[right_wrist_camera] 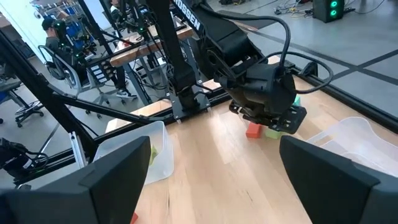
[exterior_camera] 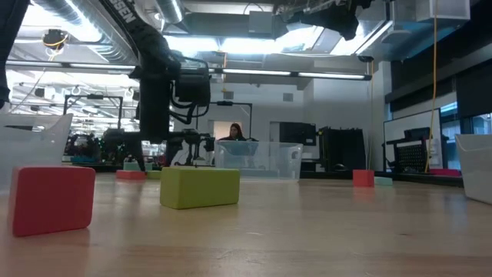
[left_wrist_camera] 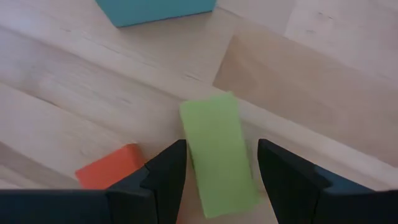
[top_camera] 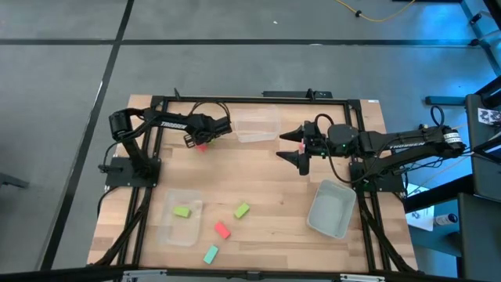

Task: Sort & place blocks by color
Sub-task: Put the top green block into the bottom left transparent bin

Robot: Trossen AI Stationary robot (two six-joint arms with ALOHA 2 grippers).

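The left hand [top_camera: 202, 139] is down at the far left part of the wooden desk [top_camera: 266, 192], its fingers [left_wrist_camera: 165, 180] apart on either side of a lime green block [left_wrist_camera: 219, 152] that lies flat between them; whether they touch it cannot be told. A red-pink block [left_wrist_camera: 111, 168] lies just beside that hand, and a teal block [left_wrist_camera: 155, 9] sits a little beyond. The right hand [top_camera: 300, 146] hangs above the middle of the desk with its fingers spread wide and nothing between them. Near the front edge, another green block [top_camera: 182, 211] lies inside a clear tub [top_camera: 168, 231], while a green block [top_camera: 241, 210], a red-pink block [top_camera: 222, 229] and a teal block [top_camera: 210, 254] lie loose on the desk beside it. A second tub [top_camera: 257, 125] stands at the far edge, and a third [top_camera: 331, 207] on the right.
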